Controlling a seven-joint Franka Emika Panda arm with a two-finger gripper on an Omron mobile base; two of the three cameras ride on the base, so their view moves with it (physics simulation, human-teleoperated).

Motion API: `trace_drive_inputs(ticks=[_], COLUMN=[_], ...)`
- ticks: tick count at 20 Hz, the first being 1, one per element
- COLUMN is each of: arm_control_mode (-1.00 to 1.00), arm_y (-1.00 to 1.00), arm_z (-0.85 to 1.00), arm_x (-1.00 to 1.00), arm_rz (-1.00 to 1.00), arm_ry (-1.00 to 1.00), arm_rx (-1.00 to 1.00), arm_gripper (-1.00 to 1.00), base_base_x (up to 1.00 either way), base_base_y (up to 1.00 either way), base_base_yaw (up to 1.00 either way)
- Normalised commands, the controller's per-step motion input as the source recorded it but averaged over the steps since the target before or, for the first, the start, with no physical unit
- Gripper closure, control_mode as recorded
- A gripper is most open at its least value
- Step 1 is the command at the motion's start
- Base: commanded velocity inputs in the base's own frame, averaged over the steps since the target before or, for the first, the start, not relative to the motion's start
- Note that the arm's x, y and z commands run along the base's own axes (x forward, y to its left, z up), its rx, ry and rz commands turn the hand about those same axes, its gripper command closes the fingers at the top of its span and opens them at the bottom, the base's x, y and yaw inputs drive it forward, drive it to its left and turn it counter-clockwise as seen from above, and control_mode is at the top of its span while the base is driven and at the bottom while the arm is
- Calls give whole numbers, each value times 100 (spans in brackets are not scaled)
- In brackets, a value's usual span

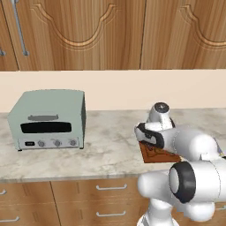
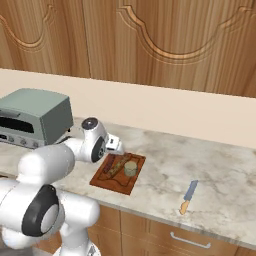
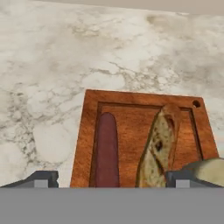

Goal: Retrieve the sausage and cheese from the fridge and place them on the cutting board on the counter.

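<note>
The reddish-brown cutting board [image 3: 131, 118] lies on the beige marbled counter [image 3: 65, 65]. The dark red sausage [image 3: 107, 148] lies lengthwise on the board's left half. Beside it is a speckled tan-brown elongated piece [image 3: 159, 142], and the tan cheese [image 3: 210, 168] peeks in at the lower right. My gripper [image 3: 113, 179] hovers just above the board, open, its fingertips wide on either side of the sausage and touching nothing. From the right base view the board [image 2: 107, 181] carries the sausage [image 2: 116, 165] and the round cheese [image 2: 130, 168], with my gripper [image 2: 119, 149] over its far-left end. The fridge is out of view.
A pale green toaster oven [image 1: 48, 119] stands on the counter [image 1: 110, 145] to the left of the board [image 1: 152, 158]. A blue-bladed knife [image 2: 189, 196] lies on the counter to the right. Wooden wall cabinets hang above, and drawers with silver handles sit below.
</note>
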Motion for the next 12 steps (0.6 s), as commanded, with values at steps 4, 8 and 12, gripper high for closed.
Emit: trace_drive_inputs(ticks=[4, 8, 12], arm_control_mode=[-100, -100, -100], arm_y=[19, 29, 26], arm_z=[100, 100, 100], arm_x=[-85, -78, -62], arm_rz=[2, 0, 0], arm_ry=[-21, 4, 16], arm_rx=[0, 0, 0], arm_gripper=[-100, -100, -100], base_base_x=[0, 0, 0], base_base_y=[0, 0, 0], base_base_yaw=[0, 0, 0])
